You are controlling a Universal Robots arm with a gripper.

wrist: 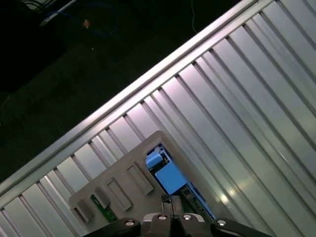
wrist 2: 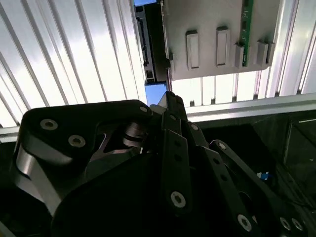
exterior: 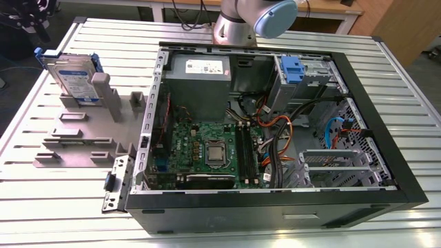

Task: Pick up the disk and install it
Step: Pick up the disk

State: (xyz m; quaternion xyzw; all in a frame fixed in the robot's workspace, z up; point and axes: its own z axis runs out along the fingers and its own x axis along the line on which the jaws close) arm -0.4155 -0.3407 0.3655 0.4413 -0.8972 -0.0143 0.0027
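Observation:
The disk (exterior: 74,77) stands on edge in a grey fixture (exterior: 82,137) at the exterior view's left, its blue-and-white label and blue carrier frame facing the camera. My black gripper (exterior: 33,23) hangs above and behind it at the exterior view's upper left, apart from it. In both wrist views I look down past the gripper (wrist: 170,201) (wrist 2: 169,96) onto the disk's blue-framed top edge (wrist: 168,177) (wrist 2: 153,47). The fingers are shut together with nothing between them.
An open computer case (exterior: 276,199) lies beside the fixture, showing a motherboard (exterior: 206,150), cables, a grey power supply box (exterior: 200,77) and a drive bay with a blue latch (exterior: 292,70). The ribbed metal table (exterior: 62,201) surrounds it. The arm's base (exterior: 238,23) stands behind the case.

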